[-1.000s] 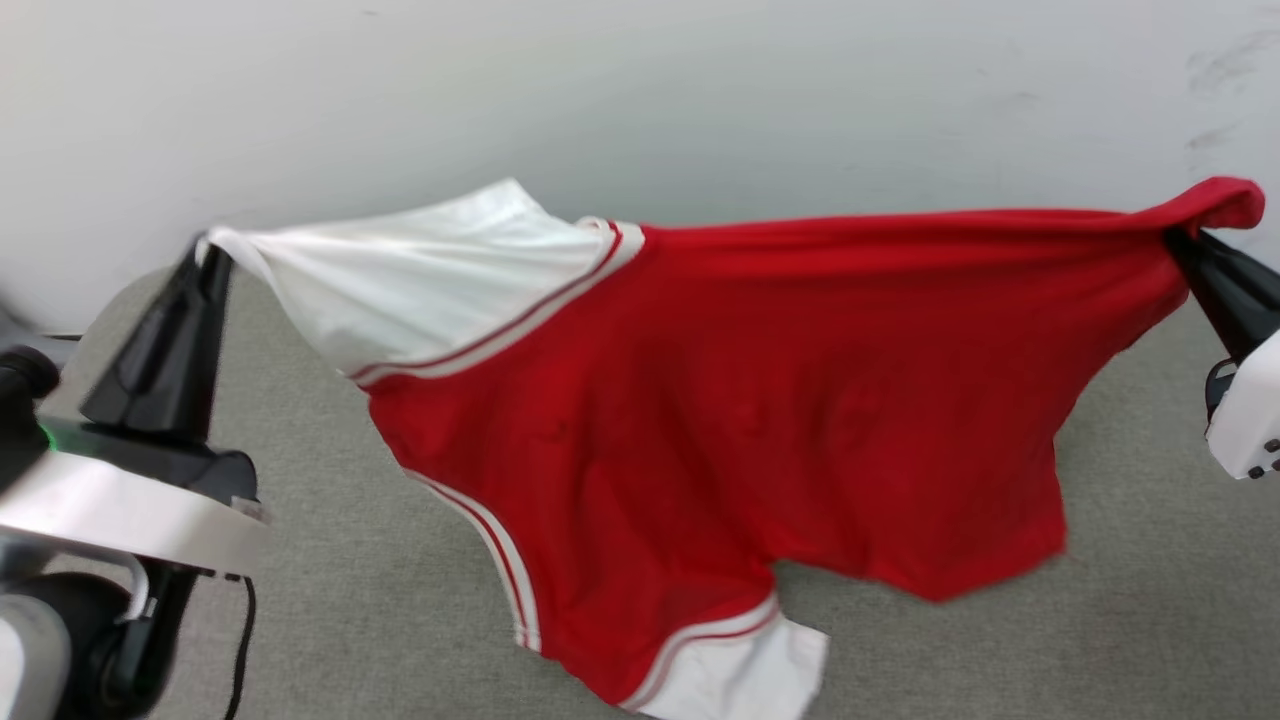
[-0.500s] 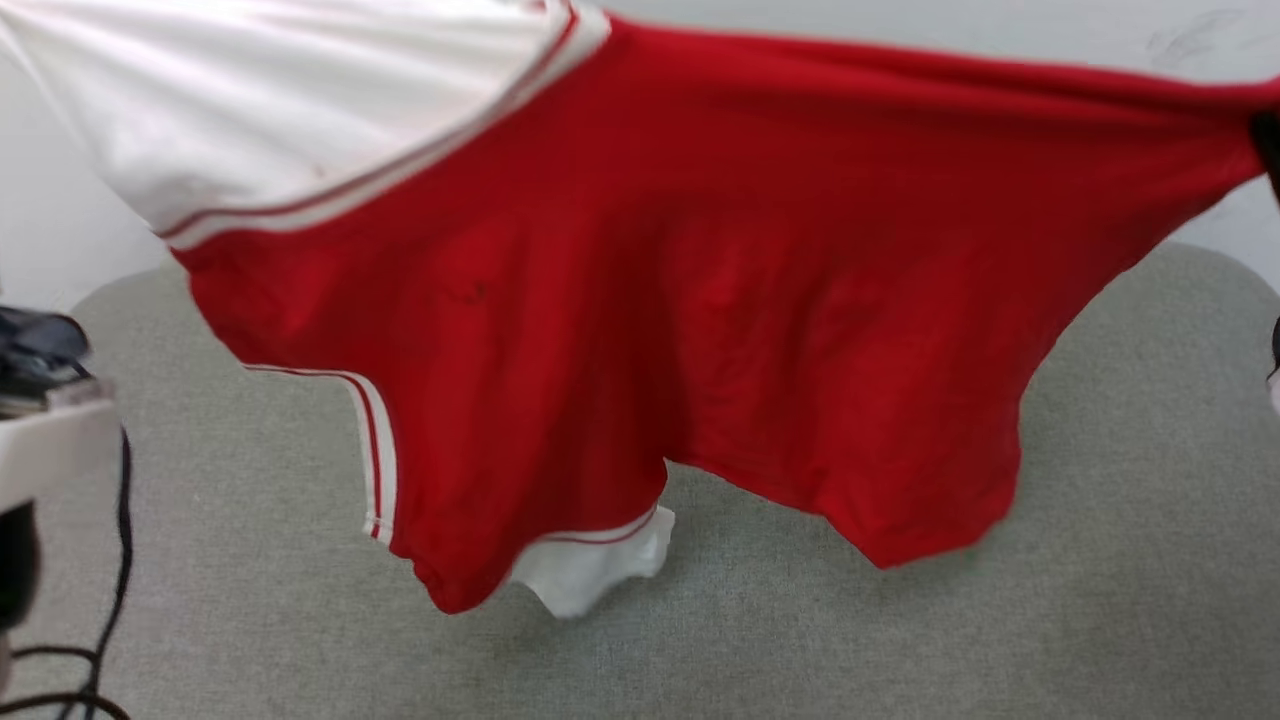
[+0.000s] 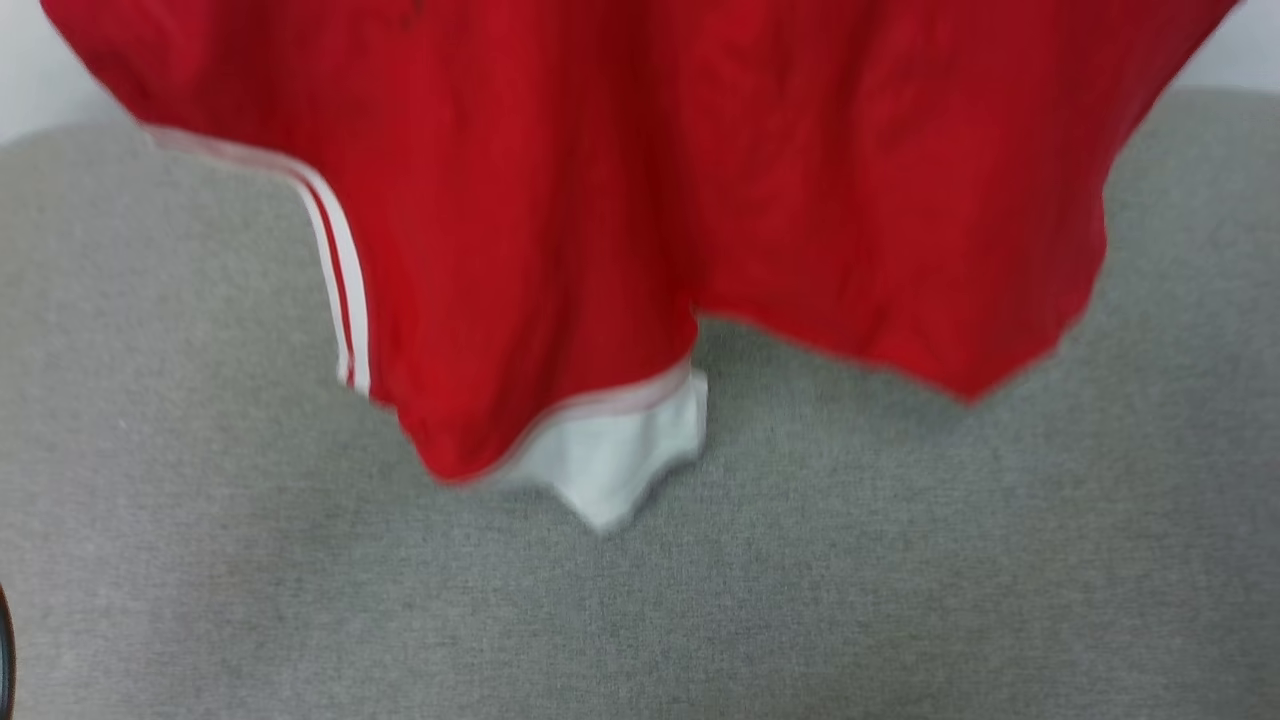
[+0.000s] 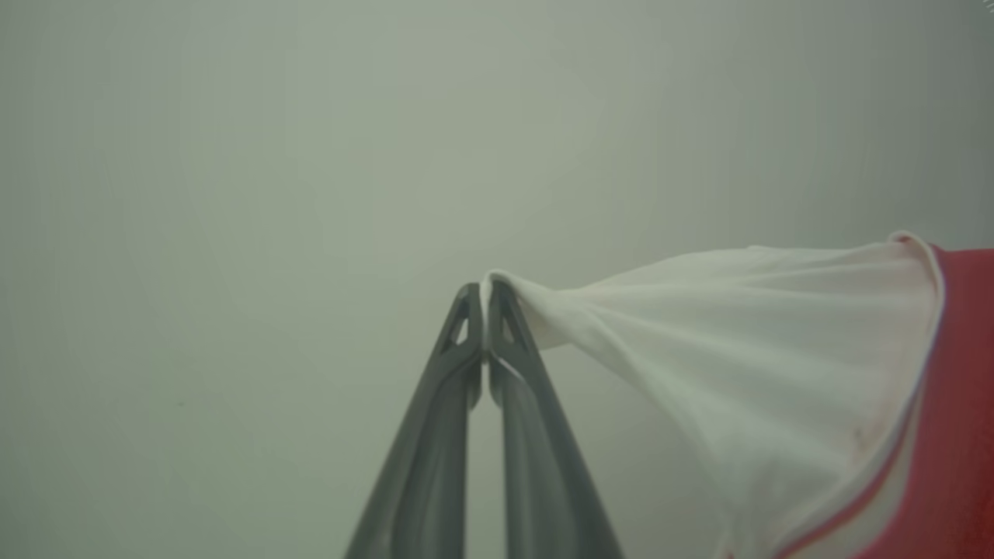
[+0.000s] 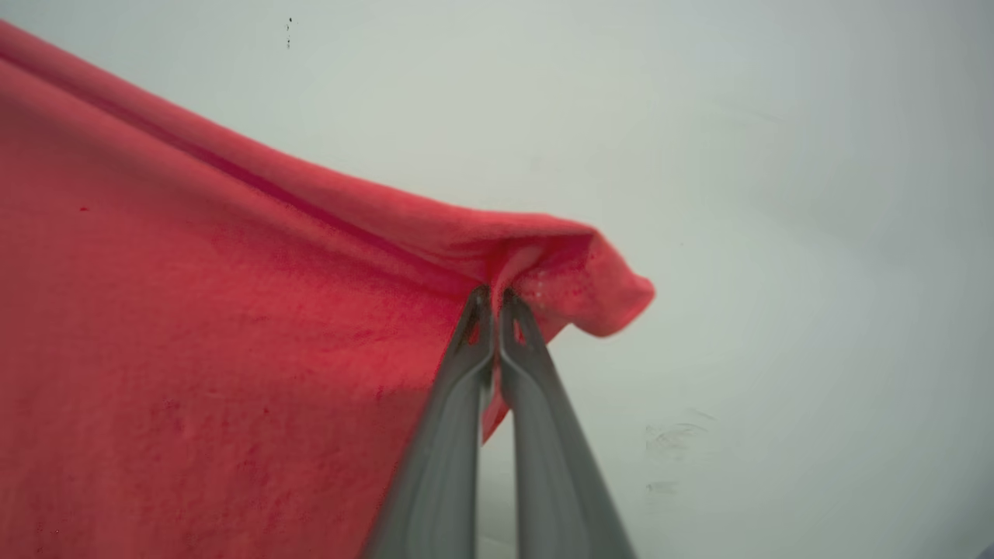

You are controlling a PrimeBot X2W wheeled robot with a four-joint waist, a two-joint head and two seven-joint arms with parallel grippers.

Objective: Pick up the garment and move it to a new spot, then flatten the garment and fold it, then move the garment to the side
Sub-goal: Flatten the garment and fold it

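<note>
Head view had the red jersey (image 3: 620, 180) hanging in the air, stretched sideways across the top of the frame. Its lower white sleeve (image 3: 615, 465) dangled lowest, over the middle of the grey cloth-covered table (image 3: 900, 580). Too blurry to tell if the sleeve tip was touching it.

Left wrist view: the left end effector (image 4: 485, 299) was clenched on the tip of the upper white sleeve (image 4: 699, 349), with the cloth running off toward that view's right. Right wrist view: the right end effector (image 5: 493, 299) was pinched tight on a bunched red corner, with the shirt body spreading away to that view's left.

So the jersey's long axis ran straight between the two end effectors, top edge fairly taut, each arm owning one end. My guess is that laying it flat would need both arms to come down together while keeping that spread, or the dangling sleeve could tuck under the body.
</note>
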